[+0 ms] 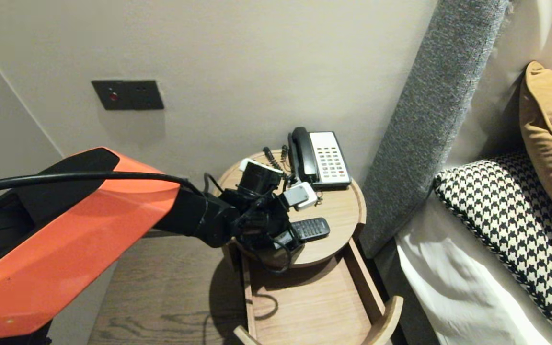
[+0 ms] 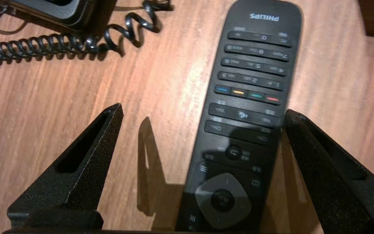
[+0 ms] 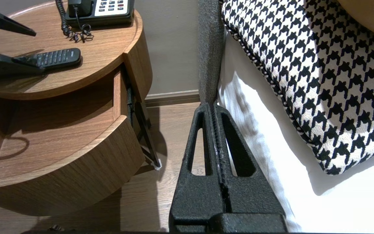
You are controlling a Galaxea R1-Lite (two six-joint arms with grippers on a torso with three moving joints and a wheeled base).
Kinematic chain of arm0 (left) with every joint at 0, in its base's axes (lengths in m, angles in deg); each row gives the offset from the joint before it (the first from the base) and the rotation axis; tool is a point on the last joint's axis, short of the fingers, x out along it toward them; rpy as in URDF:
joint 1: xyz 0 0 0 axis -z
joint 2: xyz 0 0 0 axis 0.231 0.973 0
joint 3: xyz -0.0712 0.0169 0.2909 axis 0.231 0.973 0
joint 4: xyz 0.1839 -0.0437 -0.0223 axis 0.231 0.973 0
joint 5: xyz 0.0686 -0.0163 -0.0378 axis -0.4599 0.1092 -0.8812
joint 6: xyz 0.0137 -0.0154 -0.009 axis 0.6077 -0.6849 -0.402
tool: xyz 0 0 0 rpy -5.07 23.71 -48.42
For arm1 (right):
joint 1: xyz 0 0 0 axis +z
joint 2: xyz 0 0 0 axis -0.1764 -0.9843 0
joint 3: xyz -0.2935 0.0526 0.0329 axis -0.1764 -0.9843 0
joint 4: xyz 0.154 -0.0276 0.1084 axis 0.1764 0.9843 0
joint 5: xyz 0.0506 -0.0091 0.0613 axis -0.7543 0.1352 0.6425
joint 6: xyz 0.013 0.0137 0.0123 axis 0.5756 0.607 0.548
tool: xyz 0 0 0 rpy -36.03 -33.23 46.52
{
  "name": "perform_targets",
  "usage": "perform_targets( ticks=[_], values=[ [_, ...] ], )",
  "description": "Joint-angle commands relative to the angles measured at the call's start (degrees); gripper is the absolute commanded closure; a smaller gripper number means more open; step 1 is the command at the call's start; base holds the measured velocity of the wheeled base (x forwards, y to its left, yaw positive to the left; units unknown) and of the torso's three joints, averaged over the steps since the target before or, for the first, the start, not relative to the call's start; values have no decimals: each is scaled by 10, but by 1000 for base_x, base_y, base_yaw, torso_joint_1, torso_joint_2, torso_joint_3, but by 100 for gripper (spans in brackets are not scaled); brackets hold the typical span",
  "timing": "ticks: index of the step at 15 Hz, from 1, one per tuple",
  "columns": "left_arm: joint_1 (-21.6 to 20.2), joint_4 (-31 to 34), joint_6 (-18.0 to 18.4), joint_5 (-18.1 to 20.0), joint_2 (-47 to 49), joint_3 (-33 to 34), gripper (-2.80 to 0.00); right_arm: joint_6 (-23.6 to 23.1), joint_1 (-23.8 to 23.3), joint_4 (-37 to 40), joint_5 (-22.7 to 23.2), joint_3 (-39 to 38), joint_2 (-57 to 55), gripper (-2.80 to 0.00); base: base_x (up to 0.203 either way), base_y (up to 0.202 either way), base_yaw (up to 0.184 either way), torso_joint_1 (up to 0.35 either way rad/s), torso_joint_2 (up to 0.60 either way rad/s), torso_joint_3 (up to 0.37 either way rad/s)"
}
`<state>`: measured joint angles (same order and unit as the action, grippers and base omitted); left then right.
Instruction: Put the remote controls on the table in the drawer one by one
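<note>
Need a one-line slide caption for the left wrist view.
Open left gripper poised around a black Philips remote lying on the wooden tabletop, coiled phone cord beyond.

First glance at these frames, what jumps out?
The left claw on the orange arm, open wide on either side of a black Philips remote lying on the round wooden bedside table. Below it the drawer stands pulled out; the right claw hangs shut beside the bed.

The remote (image 1: 310,228) was slim and black, with number keys, four coloured buttons and a grey navigation pad. It lay flat, buttons up, on the round wooden counter (image 1: 338,206) near its front edge, apart from the telephone (image 1: 321,158).
</note>
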<state>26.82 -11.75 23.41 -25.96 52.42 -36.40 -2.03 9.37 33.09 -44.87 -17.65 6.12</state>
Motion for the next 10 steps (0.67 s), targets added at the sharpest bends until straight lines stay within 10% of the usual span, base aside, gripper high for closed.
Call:
perform_targets(
  ticks=[1,10],
  values=[
    [-1,9,-9,5,-18,16,-280,0,0,0,0,-23,-1,0,0,0,0,0,0,0],
    [-26,61,-102,55,-23,8,-280,0,0,0,0,-23,0,0,0,0,0,0,0,0]
  ],
)
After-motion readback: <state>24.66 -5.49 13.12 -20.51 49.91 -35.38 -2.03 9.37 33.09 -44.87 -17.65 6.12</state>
